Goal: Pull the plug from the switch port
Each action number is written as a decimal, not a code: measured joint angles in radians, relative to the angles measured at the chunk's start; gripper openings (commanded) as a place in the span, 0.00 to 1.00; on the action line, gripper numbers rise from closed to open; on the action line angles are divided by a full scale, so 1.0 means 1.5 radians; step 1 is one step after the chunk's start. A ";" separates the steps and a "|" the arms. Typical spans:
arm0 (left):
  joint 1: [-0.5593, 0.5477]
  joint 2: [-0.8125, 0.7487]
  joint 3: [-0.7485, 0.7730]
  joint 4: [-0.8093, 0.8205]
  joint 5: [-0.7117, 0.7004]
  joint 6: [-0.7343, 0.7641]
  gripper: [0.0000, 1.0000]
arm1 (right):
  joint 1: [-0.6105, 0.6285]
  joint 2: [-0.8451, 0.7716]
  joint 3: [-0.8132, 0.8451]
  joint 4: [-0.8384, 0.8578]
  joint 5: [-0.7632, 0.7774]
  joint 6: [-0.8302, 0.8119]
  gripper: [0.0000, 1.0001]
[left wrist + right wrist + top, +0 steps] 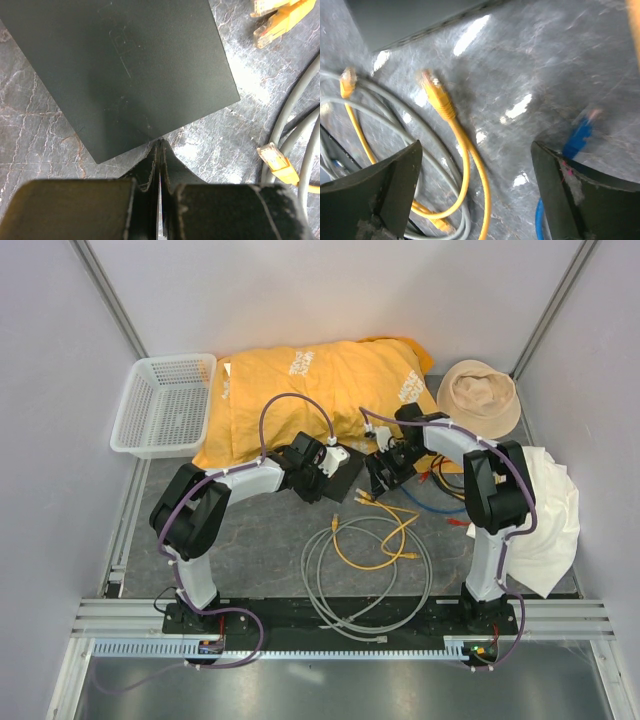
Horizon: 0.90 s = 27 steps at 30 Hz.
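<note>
**At the switch: left fingers clenched, right fingers spread**

Nearest your arm bases, grey cable (306, 570) lies coiled on the mat, with a yellow cable (372, 566) looped inside it. Farther in, your right gripper (477, 165) hangs released, fingers wide apart. Below it, in a blurred view, a yellow plug (434, 92) lies on the mat, near the switch (125, 65) but apart from it. Your left gripper (159, 150) is clenched, tips at the switch's near edge. Beyond lie an orange bag (320, 380), a hat (480, 395) and a white basket (165, 405).
</note>
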 measured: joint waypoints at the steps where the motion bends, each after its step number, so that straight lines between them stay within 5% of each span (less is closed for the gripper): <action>1: 0.000 0.000 0.000 0.000 -0.001 0.000 0.02 | 0.001 -0.006 -0.006 -0.001 -0.006 -0.008 0.98; 7: 0.000 0.000 0.000 0.001 -0.001 0.000 0.01 | 0.014 -0.041 -0.057 0.027 -0.002 -0.040 0.98; 15: -0.001 0.000 0.000 0.001 -0.004 0.000 0.02 | 0.081 -0.132 -0.185 0.174 0.133 -0.031 0.98; 18: -0.001 -0.001 -0.001 0.002 -0.008 0.000 0.02 | 0.109 -0.141 -0.204 0.205 0.183 -0.026 0.70; 19: -0.002 -0.002 -0.003 0.003 -0.010 0.000 0.02 | 0.117 -0.141 -0.207 0.214 0.201 -0.025 0.53; 20: -0.002 -0.004 -0.005 0.003 -0.011 0.000 0.02 | 0.123 -0.139 -0.209 0.226 0.220 -0.025 0.20; 21: -0.003 -0.008 -0.009 0.002 -0.013 0.000 0.01 | 0.127 -0.137 -0.210 0.236 0.239 -0.027 0.10; 23: -0.004 -0.015 -0.016 0.001 -0.015 0.000 0.02 | 0.133 -0.133 -0.211 0.251 0.246 -0.014 0.00; 27: -0.004 -0.030 -0.030 -0.002 -0.019 0.000 0.02 | 0.145 -0.135 -0.212 0.256 0.275 -0.003 0.00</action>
